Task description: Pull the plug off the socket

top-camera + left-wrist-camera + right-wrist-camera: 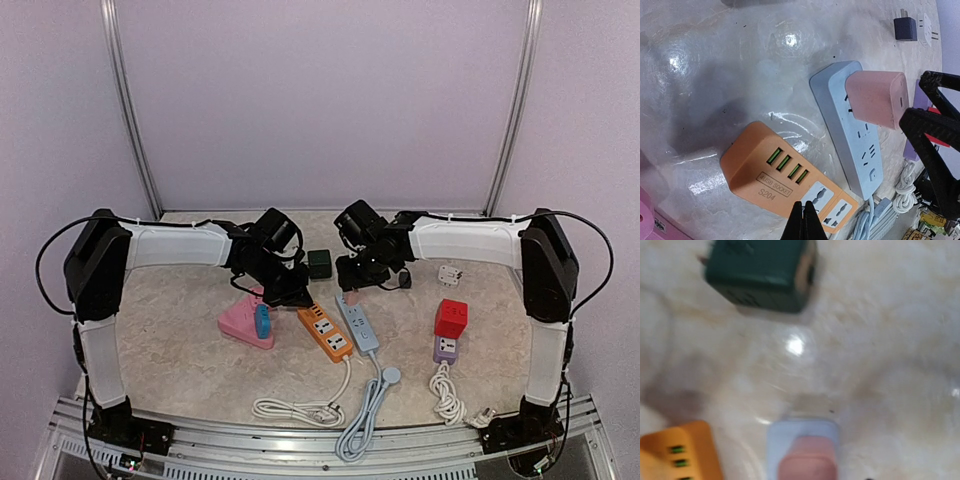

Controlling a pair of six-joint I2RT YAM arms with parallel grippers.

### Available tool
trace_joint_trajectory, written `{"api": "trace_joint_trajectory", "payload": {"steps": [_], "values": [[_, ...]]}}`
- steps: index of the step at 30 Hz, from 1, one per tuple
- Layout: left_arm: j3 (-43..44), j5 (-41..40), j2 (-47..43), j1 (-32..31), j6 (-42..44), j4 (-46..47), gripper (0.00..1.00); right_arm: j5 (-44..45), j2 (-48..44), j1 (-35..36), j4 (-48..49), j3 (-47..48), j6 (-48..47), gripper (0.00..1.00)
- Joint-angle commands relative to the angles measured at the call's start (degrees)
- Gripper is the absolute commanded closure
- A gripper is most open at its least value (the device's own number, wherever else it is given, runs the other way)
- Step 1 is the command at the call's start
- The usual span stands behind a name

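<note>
The left gripper (802, 222) sits nearest the lens, fingers pressed together on nothing, over the orange strip (785, 175); whether it touches, I cannot tell. The plug (875, 97), a pink cube, is seated in the grey strip (850, 135), at that strip's 11 o'clock end in the top view. The right gripper (916, 99) stands just at the plug's 3 o'clock in the left wrist view, jaws spread wide and empty, not yet around it.

The main risk, as I judge it, is that nothing pins the grey strip, so a pull could lift it off the table (180, 350) instead of freeing the plug. The cube's smooth faces could also slip from a shallow grasp.

There are no bins or trays, and the only holders are sockets. The grey strip's other sockets are empty, as are the orange strip's. At 3 o'clock a red cube (451, 317) sits on a purple socket (446, 349). At 9 o'clock a blue plug (262, 321) sits in a pink base (238, 322).
</note>
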Motion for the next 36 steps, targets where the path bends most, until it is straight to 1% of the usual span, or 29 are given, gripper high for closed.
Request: {"api": "trace_joint_trajectory", "payload": {"steps": [1,3,6,8,12,17,19,24,25,33,34,36], "values": [[0.31,1.14,-0.43,0.34,-0.06,1.49,1.0,2.99,2.21,0.28,-3.33,1.19,-0.36,0.53],[0.83,1.56,0.1,0.25,-0.13,1.66,1.0,2.85,2.93,0.29,-3.2,1.13,-0.48,0.57],[2.07,2.12,1.28,0.08,-0.15,1.78,1.0,1.7,3.9,0.33,-2.27,0.83,-0.54,0.59],[2.94,2.24,1.97,0.03,-0.02,1.85,1.0,1.44,4.35,0.39,-1.94,0.76,-0.36,0.64],[5.45,2.65,4.02,-0.06,0.51,2.04,1.0,0.91,4.59,0.81,-1.77,0.39,-0.05,0.78],[8.33,3.5,7.01,-0.34,1.11,2.34,1.0,1.26,3.86,1.39,-2.6,-0.79,0.91,0.86],[9.2,3.64,8.04,-0.6,1.32,2.63,1.0,0.77,3.21,1.67,-2.52,-1.78,1.56,0.86],[11.52,4.3,10.5,-1.47,1.39,3.16,1.0,0.94,2.19,2.18,-2.13,-4.33,2.75,0.7],[11.81,4.5,10.84,-1.57,1.35,3.21,1.0,1.0,2.15,2.19,-2.02,-4.72,3.06,0.68],[13.61,5.06,13.46,-2.12,1.09,3.79,1.0,1.25,2.44,2.19,-1.8,-4.49,3.52,0.69],[13.78,5.14,13.77,-2.12,1.09,3.86,1.0,1.36,2.49,2.19,-1.87,-4.35,3.45,0.7],[14.19,5.16,14.31,-2.12,1.09,4.05,1.0,1.33,2.39,2.19,-1.86,-4.23,3.47,0.76]]}}
